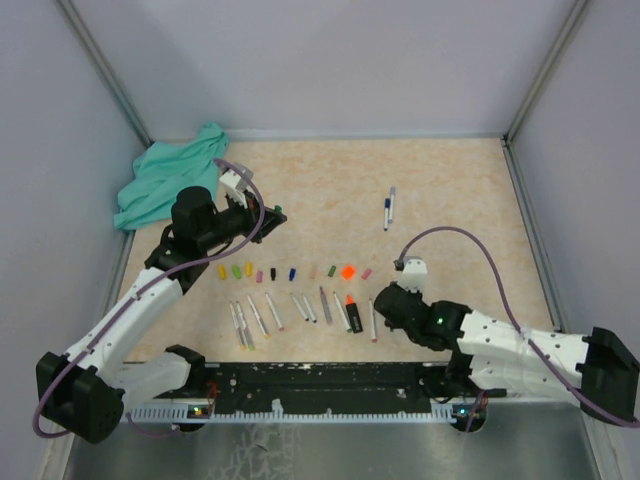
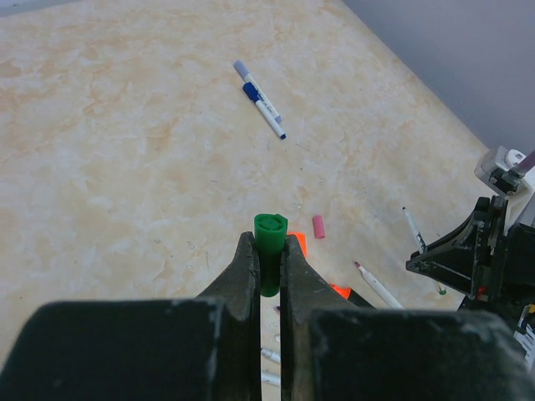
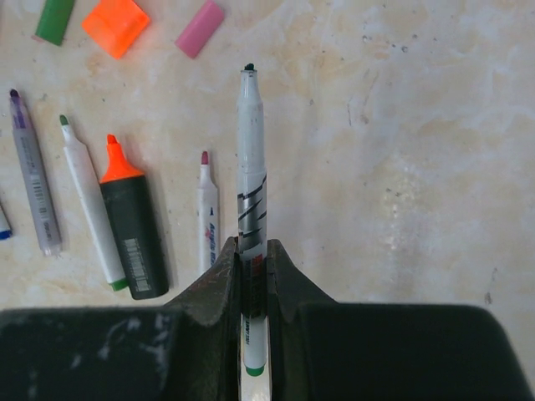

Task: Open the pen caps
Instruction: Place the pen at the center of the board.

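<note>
Left gripper (image 2: 269, 251) pinches a green cap (image 2: 270, 227); right gripper (image 3: 251, 247) clamps an uncapped pen (image 3: 251, 150) (orange highlighter (image 3: 134, 234) alongside).

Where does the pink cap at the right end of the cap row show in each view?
Top external: pink cap ends the row, mid-table.
Left wrist: pink cap just right of the green cap in the left gripper.
Right wrist: pink cap at the top edge, left of the pen in the right gripper.
Shared landmark: the orange cap, on its left in every view.
</note>
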Robot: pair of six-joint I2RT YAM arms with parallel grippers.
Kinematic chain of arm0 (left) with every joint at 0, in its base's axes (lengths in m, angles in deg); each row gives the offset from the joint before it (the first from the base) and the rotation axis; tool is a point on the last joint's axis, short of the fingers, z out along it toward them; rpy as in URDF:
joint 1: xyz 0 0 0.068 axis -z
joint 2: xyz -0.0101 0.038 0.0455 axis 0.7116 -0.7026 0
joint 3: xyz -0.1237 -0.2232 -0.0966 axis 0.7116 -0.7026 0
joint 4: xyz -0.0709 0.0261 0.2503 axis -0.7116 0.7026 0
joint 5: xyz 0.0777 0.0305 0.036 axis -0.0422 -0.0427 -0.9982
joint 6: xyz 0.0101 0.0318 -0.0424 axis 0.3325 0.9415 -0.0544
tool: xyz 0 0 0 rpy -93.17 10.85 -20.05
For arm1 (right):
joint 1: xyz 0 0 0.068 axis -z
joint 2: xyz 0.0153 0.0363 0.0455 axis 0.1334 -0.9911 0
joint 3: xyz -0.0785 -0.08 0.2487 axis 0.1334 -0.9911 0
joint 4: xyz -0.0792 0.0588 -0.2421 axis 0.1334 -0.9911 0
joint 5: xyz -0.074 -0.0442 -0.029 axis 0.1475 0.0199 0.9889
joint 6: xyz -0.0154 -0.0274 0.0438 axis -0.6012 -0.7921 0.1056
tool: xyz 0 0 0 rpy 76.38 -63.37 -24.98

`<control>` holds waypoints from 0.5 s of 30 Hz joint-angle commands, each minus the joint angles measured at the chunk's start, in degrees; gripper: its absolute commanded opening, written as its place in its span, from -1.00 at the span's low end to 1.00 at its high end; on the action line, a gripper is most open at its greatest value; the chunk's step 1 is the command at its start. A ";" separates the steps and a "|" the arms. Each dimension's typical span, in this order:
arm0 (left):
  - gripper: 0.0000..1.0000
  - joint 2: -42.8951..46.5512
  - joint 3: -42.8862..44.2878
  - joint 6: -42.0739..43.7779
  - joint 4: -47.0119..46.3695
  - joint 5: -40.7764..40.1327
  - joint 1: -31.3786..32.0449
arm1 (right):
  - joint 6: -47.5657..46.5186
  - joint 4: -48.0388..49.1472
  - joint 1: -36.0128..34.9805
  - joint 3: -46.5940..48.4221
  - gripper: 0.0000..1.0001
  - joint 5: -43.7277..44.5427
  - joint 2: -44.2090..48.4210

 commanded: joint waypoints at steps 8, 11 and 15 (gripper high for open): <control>-1.00 0.68 -0.27 1.24 0.48 -0.61 -0.35 | -4.37 13.92 4.05 -1.38 -0.75 -5.97 -8.09; -1.00 0.72 -0.32 1.33 0.47 -0.78 -0.32 | -3.98 14.17 4.18 -1.21 -0.75 -5.99 -10.43; -1.00 0.60 -0.34 1.33 0.54 -0.74 -0.31 | -3.86 14.00 4.18 -1.10 -0.68 -6.13 -11.14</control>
